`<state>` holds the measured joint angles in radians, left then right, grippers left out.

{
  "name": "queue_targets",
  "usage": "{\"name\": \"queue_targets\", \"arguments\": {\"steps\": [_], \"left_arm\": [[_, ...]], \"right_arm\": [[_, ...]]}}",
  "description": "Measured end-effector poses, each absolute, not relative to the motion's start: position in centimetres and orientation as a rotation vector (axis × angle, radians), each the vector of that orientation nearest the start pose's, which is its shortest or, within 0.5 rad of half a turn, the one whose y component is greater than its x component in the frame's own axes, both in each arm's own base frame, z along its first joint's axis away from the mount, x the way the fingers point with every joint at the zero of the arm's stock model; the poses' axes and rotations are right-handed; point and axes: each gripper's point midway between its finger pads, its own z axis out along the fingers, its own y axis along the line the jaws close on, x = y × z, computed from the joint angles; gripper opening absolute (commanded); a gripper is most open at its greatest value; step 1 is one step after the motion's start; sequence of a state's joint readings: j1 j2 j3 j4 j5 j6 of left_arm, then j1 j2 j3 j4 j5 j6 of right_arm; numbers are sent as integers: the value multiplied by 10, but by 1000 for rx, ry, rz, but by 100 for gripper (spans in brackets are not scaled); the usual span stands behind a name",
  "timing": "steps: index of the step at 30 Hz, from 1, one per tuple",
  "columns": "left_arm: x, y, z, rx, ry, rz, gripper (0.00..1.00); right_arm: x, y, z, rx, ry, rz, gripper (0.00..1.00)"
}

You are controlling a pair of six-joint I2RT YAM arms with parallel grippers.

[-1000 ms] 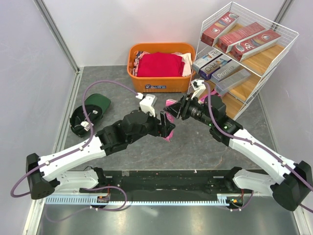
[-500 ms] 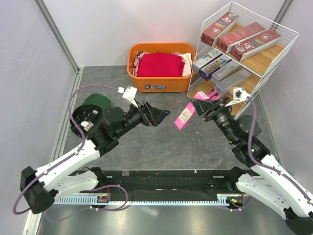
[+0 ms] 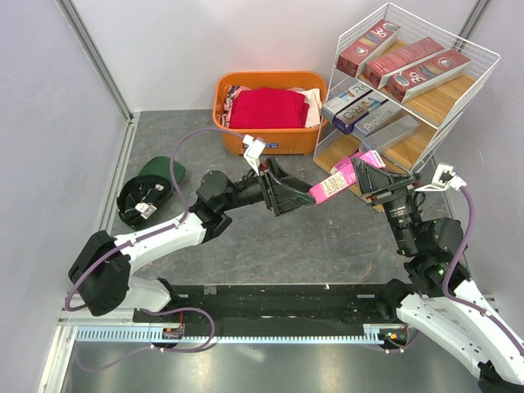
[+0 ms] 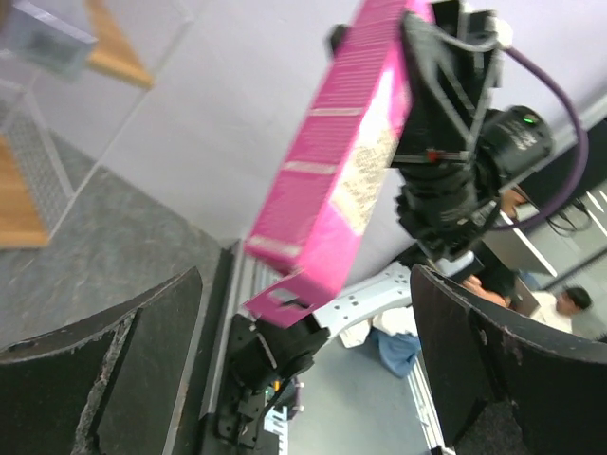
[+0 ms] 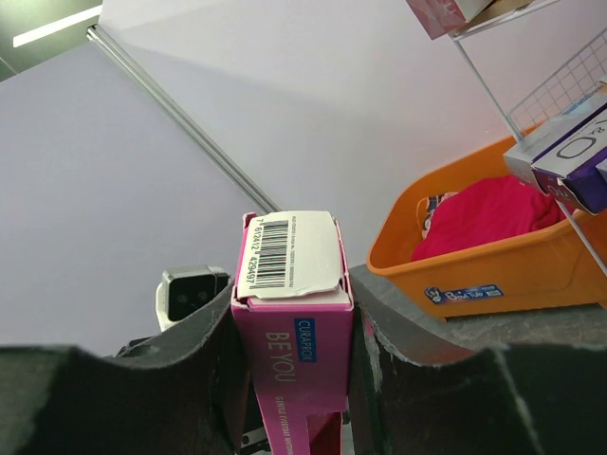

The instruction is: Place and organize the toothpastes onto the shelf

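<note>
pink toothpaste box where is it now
Top view, right of centre: the pink toothpaste box is held by the right end effector beside the shelf, its free end near the open left end effector.

A pink toothpaste box (image 3: 336,185) tilts in mid-air beside the shelf (image 3: 449,97) holding dark red boxes (image 3: 409,61) above purple-grey boxes (image 3: 364,110).

Ahead of me, at the far side of the grey speckled table (image 3: 246,254), an orange plastic basket (image 3: 274,141) holds folded red clothes (image 3: 268,108), with paler cloth (image 3: 313,106) tucked at its sides. Well to my left lies a dark green cap (image 3: 164,172), touching a black bundle (image 3: 133,206) nearer me.
</note>
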<state>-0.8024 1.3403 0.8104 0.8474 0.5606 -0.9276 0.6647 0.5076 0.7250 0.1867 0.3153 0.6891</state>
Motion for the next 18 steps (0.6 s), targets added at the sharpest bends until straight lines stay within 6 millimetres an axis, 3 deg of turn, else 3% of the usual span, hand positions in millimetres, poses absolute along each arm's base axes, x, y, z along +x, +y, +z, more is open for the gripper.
{"name": "queue_targets", "arguments": {"steps": [5, 12, 18], "left_arm": [[178, -390, 358, 585, 1383, -1850, 87], [176, -407, 357, 627, 1375, -1881, 79], [178, -414, 355, 646, 1379, -1909, 47]], "right_arm": [[220, 135, 424, 312, 1202, 1007, 45], [218, 135, 427, 315, 1193, 1022, 45], [215, 132, 430, 316, 1180, 1027, 45]]}}
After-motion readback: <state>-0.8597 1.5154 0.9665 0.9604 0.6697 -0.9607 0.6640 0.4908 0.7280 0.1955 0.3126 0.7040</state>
